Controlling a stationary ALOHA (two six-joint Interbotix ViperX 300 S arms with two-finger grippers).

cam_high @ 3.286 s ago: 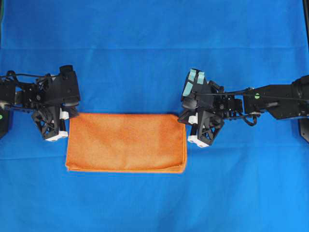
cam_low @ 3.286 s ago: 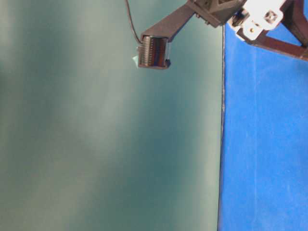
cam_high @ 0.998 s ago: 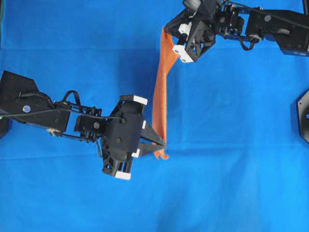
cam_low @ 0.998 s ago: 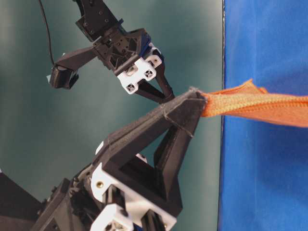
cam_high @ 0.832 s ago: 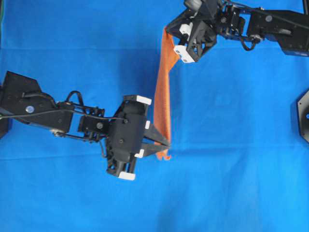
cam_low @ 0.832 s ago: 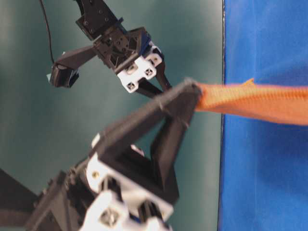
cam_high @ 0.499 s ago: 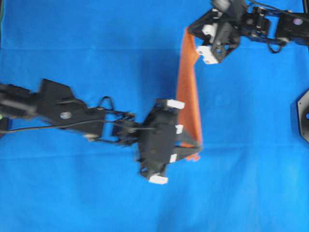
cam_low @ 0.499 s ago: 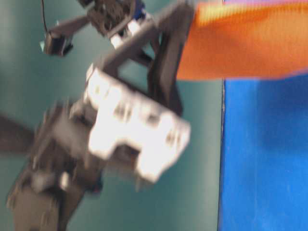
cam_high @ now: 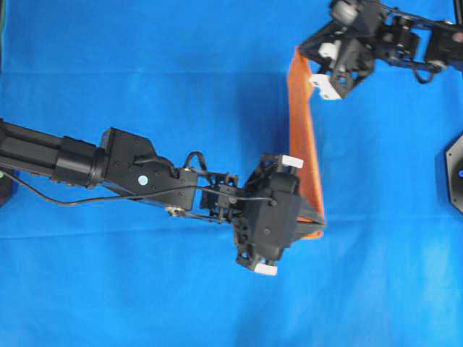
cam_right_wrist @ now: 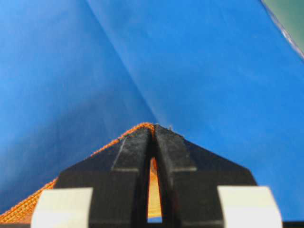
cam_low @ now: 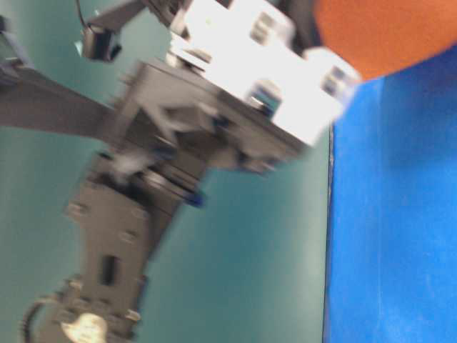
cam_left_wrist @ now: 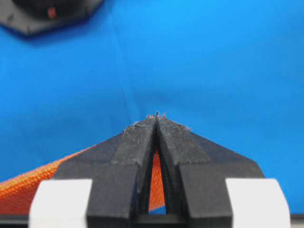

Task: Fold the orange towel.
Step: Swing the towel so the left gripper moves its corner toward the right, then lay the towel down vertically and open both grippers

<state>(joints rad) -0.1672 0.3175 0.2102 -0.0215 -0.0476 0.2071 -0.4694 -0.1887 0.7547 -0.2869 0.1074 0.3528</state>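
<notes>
The orange towel (cam_high: 304, 137) hangs lifted off the table as a narrow folded band, stretched between both grippers right of centre in the overhead view. My left gripper (cam_high: 320, 225) has reached across the middle and is shut on the towel's near end; orange cloth (cam_left_wrist: 156, 183) shows between its closed jaws. My right gripper (cam_high: 295, 58) is shut on the far end at the top right, with the hem (cam_right_wrist: 142, 126) curling over its tips. In the table-level view the towel (cam_low: 385, 32) is a blurred orange patch at the top right, above my left arm.
The blue table cloth (cam_high: 145, 303) covers the whole table. A black arm base (cam_high: 456, 170) sits at the right edge, also seen as a dark shape (cam_left_wrist: 52, 12) in the left wrist view. The cloth's edge (cam_low: 330, 236) meets a green wall.
Both grippers have carried the stretched towel to the right, the left arm reaching further across the middle. Earlier the towel lay flat, folded once, between two grippers already shut on its upper corners.
</notes>
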